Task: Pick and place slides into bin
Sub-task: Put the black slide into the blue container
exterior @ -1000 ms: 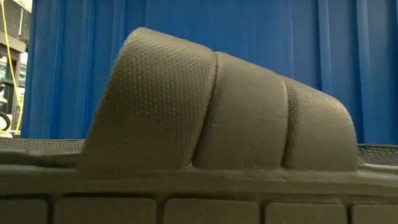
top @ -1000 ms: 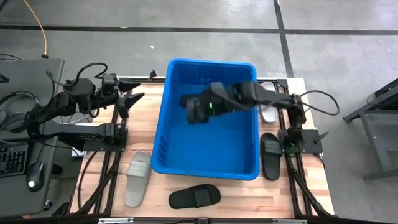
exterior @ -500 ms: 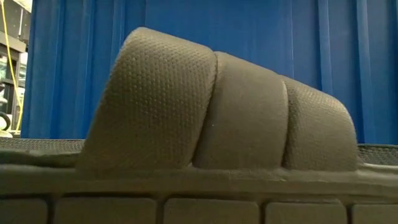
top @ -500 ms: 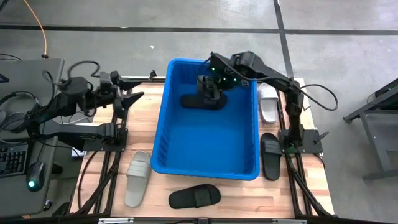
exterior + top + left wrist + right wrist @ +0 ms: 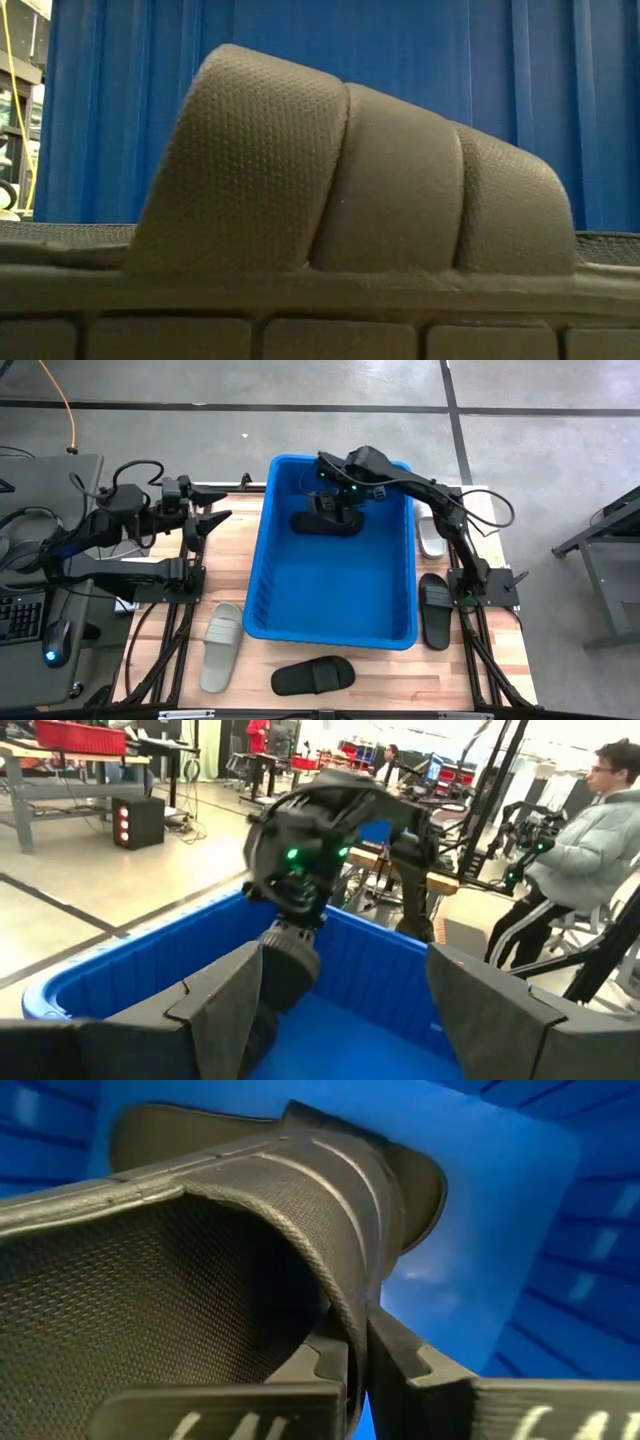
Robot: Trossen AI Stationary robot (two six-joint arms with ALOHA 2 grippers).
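Upper centre of the high view, inside the deep bright-blue plastic bin [image 5: 262, 560], right gripper [image 5: 334, 508] jaws are shut on the wide strap of a black rubber slide [image 5: 322, 523] held in the air above another black slide on the bin floor. Strap edge is pinched between the jaws in the right wrist view. Rubber looks light, flexible, textured, not fragile; strap is the natural hold. Left gripper [image 5: 208, 523] waits upper left, jaws parted, empty. Other slides lie on the wooden bench [image 5: 390, 675].
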